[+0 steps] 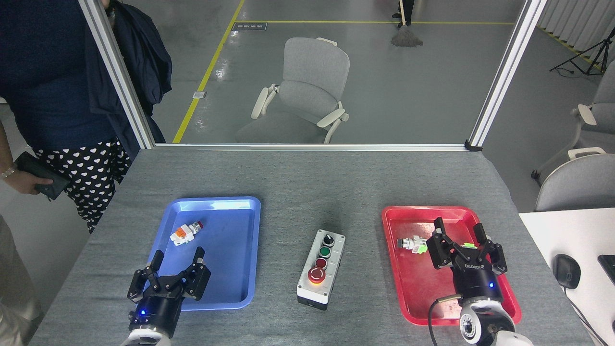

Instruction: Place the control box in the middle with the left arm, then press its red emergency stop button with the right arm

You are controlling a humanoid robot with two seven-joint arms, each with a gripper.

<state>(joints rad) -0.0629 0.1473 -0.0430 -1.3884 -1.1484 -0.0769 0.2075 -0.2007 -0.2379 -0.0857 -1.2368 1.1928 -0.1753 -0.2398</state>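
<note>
The control box (320, 269) already sits on the bare middle of the table (298, 192), between the trays, while the left gripper (175, 269) and right gripper (465, 246) hover spread and empty, so the press looks either done or pending.

Left end effector (175, 269) and right end effector (465, 242) apparently spread-fingered, pointing forward.

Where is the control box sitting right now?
In the head view, the control box stands on bare grey tabletop, centred between the blue tray and red tray, touching neither.
</note>
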